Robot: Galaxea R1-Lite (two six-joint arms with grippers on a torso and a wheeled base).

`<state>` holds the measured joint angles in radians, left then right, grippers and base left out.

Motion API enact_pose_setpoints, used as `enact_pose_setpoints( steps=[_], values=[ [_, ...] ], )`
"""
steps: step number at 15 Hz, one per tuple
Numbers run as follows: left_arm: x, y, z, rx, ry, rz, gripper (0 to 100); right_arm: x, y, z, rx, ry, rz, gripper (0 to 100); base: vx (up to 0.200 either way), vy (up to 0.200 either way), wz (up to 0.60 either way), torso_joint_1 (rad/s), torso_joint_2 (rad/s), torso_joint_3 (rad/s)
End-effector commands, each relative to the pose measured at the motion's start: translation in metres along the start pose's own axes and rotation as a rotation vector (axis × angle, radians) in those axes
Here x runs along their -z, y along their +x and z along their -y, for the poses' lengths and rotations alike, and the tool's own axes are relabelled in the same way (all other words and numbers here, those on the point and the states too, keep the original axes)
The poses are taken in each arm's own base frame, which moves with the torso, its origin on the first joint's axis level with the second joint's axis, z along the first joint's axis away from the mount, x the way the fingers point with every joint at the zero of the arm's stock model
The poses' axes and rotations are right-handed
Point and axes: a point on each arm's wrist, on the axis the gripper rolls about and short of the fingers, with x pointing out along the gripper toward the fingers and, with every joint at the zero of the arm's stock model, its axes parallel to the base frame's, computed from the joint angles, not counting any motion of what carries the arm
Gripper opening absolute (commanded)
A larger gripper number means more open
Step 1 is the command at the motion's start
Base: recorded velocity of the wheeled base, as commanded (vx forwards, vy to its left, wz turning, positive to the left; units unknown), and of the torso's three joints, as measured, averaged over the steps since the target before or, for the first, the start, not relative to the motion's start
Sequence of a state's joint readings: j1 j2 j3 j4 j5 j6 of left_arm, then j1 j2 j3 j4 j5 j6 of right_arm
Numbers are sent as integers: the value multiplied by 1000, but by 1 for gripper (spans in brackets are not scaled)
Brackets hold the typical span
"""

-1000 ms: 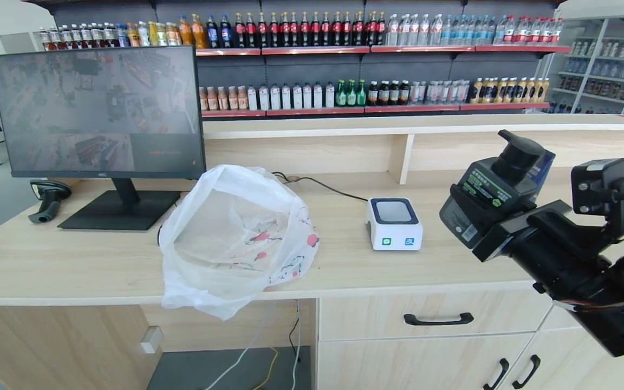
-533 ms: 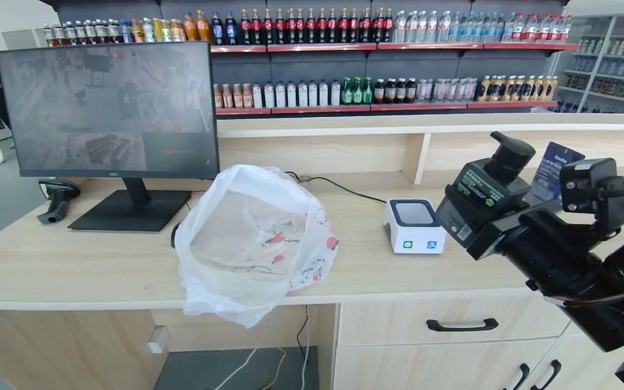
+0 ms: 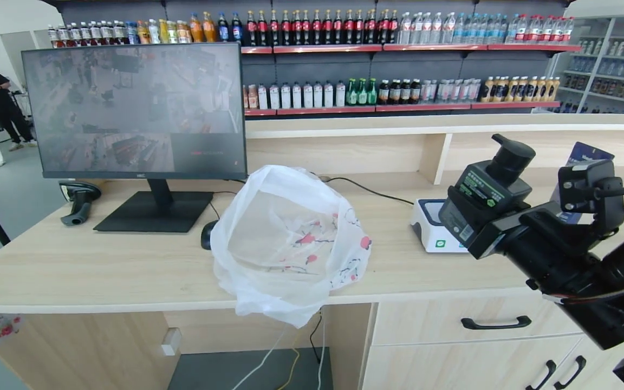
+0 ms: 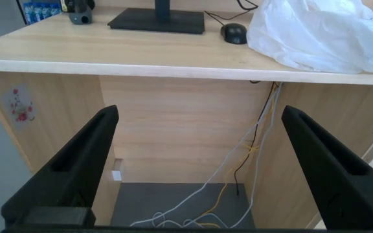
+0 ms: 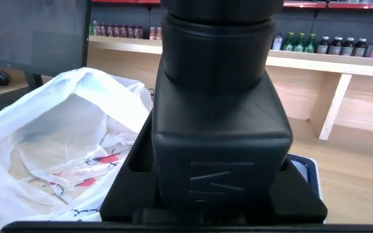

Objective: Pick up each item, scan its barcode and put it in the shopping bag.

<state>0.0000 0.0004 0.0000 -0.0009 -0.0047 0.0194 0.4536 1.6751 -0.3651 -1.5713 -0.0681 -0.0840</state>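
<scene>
Bag right of monitor, mouse seemingly between

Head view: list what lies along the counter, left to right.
Handheld scanner → monitor base → shopping bag → white barcode scanner → black bottle, held above the counter.

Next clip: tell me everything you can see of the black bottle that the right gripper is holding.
The black bottle has a squarish, plastic-looking body and a thick round black cap. One face carries a green-and-white label with a white barcode patch near the base. It is tilted, cap uppermost, its lower part clamped in the right gripper, off the counter, overlapping the white scanner in the head view.
</scene>
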Motion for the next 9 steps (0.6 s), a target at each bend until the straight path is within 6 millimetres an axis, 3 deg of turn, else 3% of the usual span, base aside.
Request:
enact_pose_setpoints(
  steps=[1,5,9],
  values=[
    [0,0,0,-2,-1,1,100,1,-1,-1,-6,0,-8,0,0,0,0,0,0,0],
    [0,0,0,0,-1,1,100,3,1,-2,-8,0,-9,0,0,0,0,0,0,0],
    [0,0,0,0,-1,1,100,4,2,-2,-8,0,-14,0,0,0,600,-1,6,5]
  ],
)
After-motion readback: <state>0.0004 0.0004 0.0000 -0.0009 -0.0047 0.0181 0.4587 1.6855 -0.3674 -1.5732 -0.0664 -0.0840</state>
